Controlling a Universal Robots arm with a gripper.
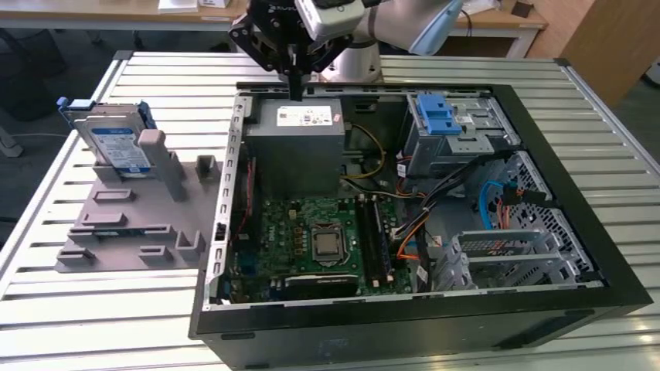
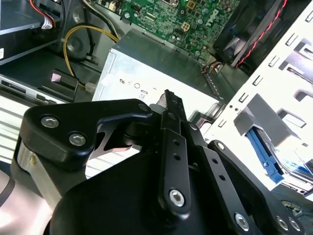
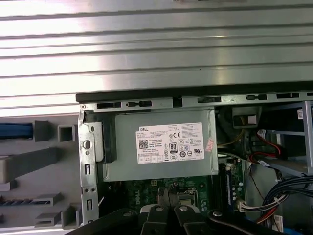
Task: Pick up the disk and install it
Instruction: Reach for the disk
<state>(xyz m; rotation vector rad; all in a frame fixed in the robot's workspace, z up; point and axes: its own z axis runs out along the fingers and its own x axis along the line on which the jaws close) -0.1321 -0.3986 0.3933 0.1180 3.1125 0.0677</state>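
The claw (image 1: 296,87), its fingers drawn together into one dark tip, hangs empty just above the far edge of the grey power supply (image 1: 299,151) inside the open computer case (image 1: 413,323). At the exterior view's left, well apart, the disk (image 1: 116,145) stands upright in a grey holder (image 1: 124,228) on the slatted metal surface (image 1: 619,147).

bright, even light from overhead in the exterior view. the slatted table (image 3: 156,49) glares almost white in the first wrist view, its ridges still clear as dark lines. the computer case (image 1: 413,321) holds soft shadow inside. in the second wrist view the power supply (image 2: 128,82) face blows out, and the gripper (image 2: 168,97) reads dark and slightly soft.
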